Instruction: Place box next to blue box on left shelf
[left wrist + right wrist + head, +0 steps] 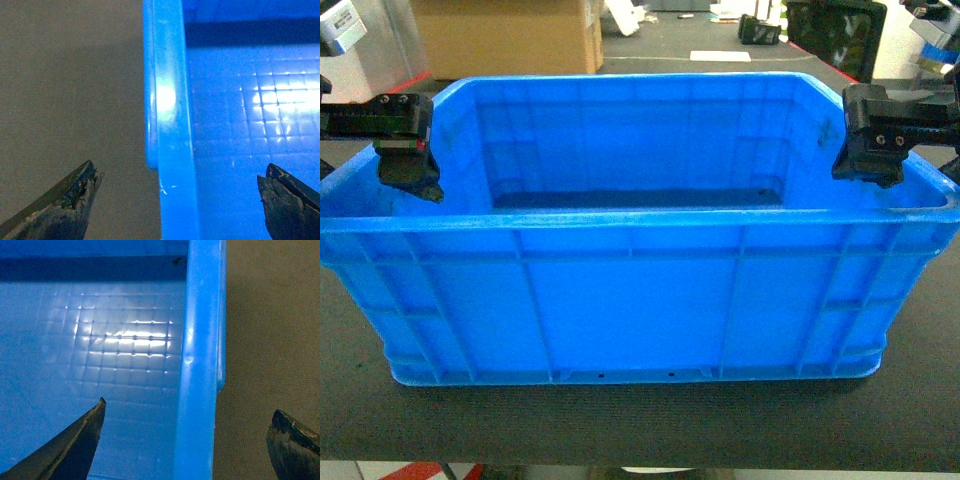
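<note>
The box point(630, 300), a large bright-blue open-top crate with ribbed walls, stands empty on a dark table point(620, 425) right in front of me. My left gripper point(412, 185) hangs over the box's left rim point(170, 100). It is open point(180, 167), one finger outside over the table and one inside over the gridded floor. My right gripper point(868, 168) sits the same way on the right rim point(200, 340), open point(190, 407) and straddling the wall. Neither gripper's fingers touch the rim. The left shelf and the other blue box are out of view.
A cardboard carton point(510, 40) stands behind the box at the back left. A black framed object point(835, 35) and small items lie on a table at the back right. The table's front edge runs along the bottom of the head view.
</note>
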You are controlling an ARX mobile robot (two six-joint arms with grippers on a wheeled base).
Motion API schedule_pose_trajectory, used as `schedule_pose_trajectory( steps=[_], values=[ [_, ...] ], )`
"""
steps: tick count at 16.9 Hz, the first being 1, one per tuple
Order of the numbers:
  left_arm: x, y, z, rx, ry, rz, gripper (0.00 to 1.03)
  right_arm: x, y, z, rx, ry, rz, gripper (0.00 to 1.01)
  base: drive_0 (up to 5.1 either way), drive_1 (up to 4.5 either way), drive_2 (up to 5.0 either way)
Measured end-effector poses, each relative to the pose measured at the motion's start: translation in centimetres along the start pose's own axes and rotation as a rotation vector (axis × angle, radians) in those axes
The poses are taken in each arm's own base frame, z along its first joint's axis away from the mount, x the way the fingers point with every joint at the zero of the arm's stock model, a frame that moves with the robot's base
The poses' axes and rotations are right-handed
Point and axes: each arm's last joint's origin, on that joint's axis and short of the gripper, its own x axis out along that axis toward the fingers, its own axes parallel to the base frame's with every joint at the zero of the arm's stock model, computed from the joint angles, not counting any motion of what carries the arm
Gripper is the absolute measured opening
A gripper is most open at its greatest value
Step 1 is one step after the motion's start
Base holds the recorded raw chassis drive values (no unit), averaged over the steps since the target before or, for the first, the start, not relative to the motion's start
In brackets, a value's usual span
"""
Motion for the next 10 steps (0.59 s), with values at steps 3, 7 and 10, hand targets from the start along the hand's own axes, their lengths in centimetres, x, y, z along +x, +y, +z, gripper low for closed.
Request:
schedule_pose_trajectory(
  steps=[3,7,10],
  values=[
    [0.5,-0.2,-0.4,0.006,0.043,0.014,0.90,0.7,0.1,-0.5,0.010,0.034,0.001,0.98,0.0,0.00,0.0],
    [0.7,-0.1,-0.6,-0.001,0.069,0.026,0.49,1.1,0.1,-0.7,0.024,0.047,0.003,0.74,0.0,0.00,0.0],
    [0.7,-0.1,-0.6,-0.004,0.064,0.023,0.18,1.1,0.5,-0.7,0.016,0.045,0.013,0.42,0.0,0.00,0.0]
  ],
)
